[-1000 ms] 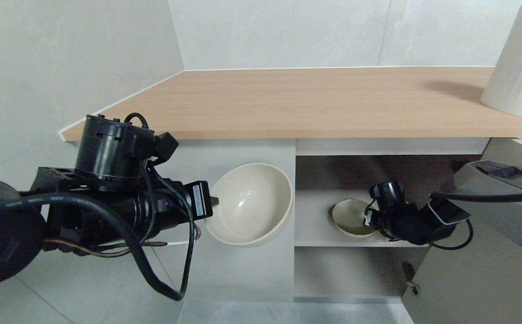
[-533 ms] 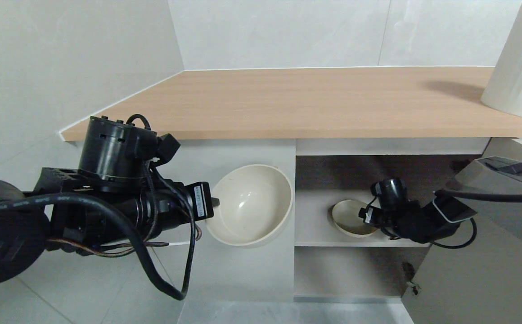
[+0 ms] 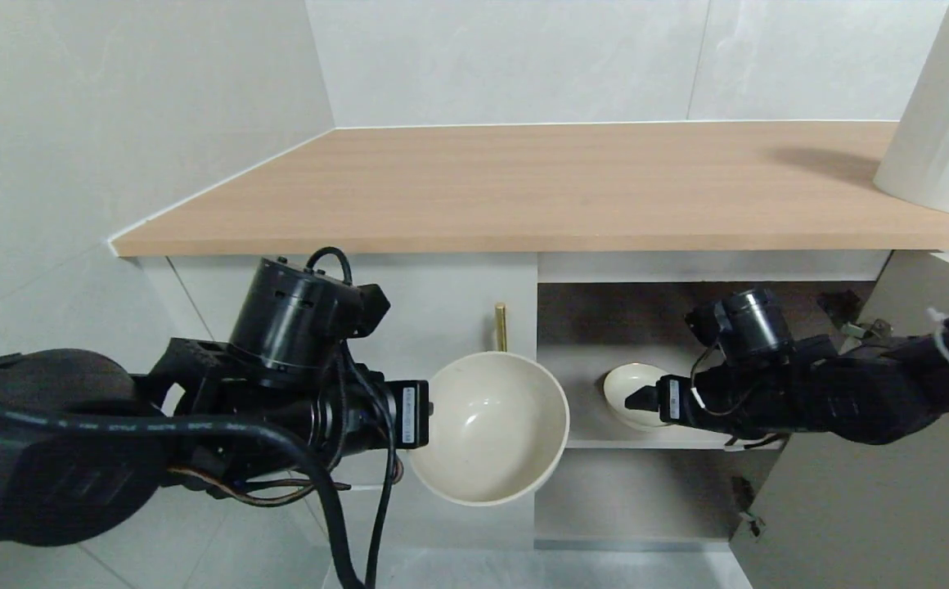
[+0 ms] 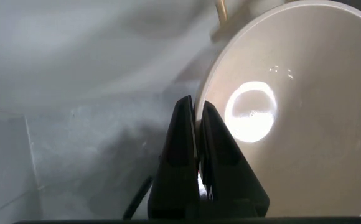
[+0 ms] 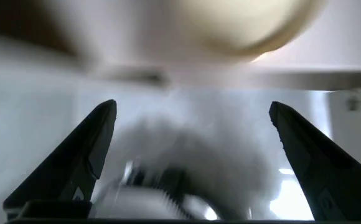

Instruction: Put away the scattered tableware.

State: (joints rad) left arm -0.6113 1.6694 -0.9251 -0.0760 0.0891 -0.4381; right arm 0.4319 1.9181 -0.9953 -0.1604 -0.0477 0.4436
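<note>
The cabinet [image 3: 687,270] under the counter [image 3: 523,188] stands with its right-hand door [image 3: 851,507] swung open. On the cabinet's middle shelf [image 3: 581,425], toward the left side of the opening, you have a small bowl [image 3: 628,383]. It sits upright on the shelf board, and the compartment below that shelf shows plain grey panel.

Your right gripper [image 3: 631,401] is at the front of the cabinet opening, level with that shelf. In the right wrist view the right gripper [image 5: 193,149] has its jaws spread wide and grips nothing, with the small bowl [image 5: 243,25] just past the tips. You cannot tell from these views whether a tip touches the bowl.

Your left gripper [image 3: 429,409] holds the large bowl [image 3: 487,438] in front of the cabinet's closed left door, just below the brass handle [image 3: 501,325]. The bowl's right edge overlaps the left border of the cabinet opening. In the left wrist view the left gripper [image 4: 197,124] has its jaws pinched nearly together on the rim of the large bowl [image 4: 292,112].

The large bowl is cream, round and deep, and tilted a little so that its mouth faces mostly up. Its inside is smooth and glossy with a bright highlight. The small bowl is the same cream, with a shallower look.

On top of the cabinet, at the counter's far right, stands a white ribbed shade [image 3: 945,123].
</note>
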